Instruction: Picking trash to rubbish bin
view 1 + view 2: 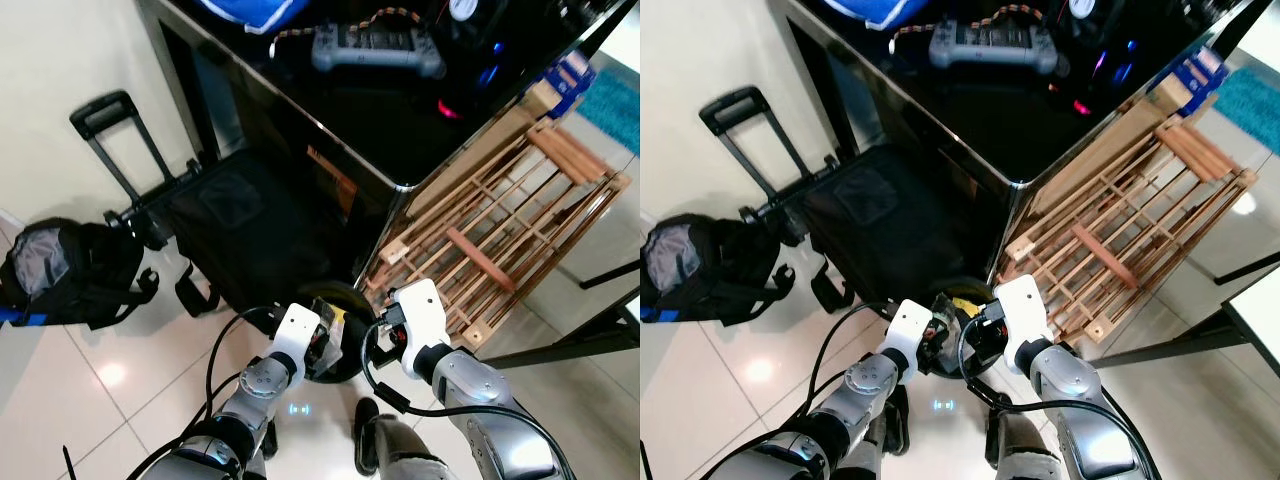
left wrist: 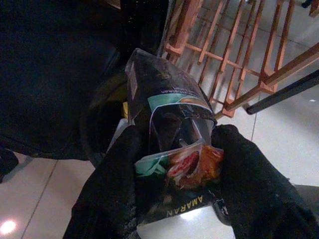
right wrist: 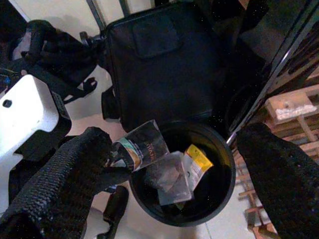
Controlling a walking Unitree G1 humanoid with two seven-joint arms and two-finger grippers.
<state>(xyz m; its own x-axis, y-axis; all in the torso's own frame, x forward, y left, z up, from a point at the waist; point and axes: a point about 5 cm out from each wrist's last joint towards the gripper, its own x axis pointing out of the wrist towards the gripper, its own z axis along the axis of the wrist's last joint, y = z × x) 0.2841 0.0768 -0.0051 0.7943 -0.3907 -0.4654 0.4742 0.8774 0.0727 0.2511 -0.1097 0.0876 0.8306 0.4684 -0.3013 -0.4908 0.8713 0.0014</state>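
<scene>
- The black rubbish bin (image 3: 219, 196) already holds trash: a yellow packet (image 3: 198, 164) and a clear wrapper (image 3: 169, 180) lie inside it
- One snack wrapper (image 2: 172, 149) has not yet been dropped; the left gripper (image 2: 174, 164) has its fingers clamped on it, at or just over the bin's rim
- What seems left is to let go so the wrapper falls in
- The right gripper (image 3: 174, 164) hovers above the bin, fingers spread wide, holding nothing
- Both forearms reach forward and down, wrists close together, over the bin on the floor beside the black bag (image 1: 250, 230) and wooden rack (image 1: 500, 220)
</scene>
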